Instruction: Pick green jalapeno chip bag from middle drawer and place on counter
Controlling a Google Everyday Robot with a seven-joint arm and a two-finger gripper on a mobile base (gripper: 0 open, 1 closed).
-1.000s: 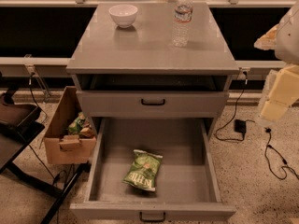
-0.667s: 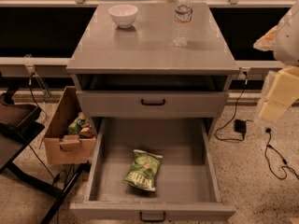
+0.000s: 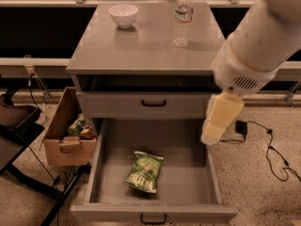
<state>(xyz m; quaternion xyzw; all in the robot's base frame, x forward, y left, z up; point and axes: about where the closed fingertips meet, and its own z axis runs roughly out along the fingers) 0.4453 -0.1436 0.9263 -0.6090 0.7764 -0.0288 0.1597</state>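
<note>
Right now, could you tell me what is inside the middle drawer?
The green jalapeno chip bag lies on the middle drawer floor, near its front. The gripper hangs over the drawer's right wall, covering that rear corner from view.

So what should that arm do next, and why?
Probably move the gripper across and down until it is above the green jalapeno chip bag. The bag lies untouched on the floor of the open middle drawer, while the gripper hangs over the drawer's right side wall, off to one side of it.
</note>
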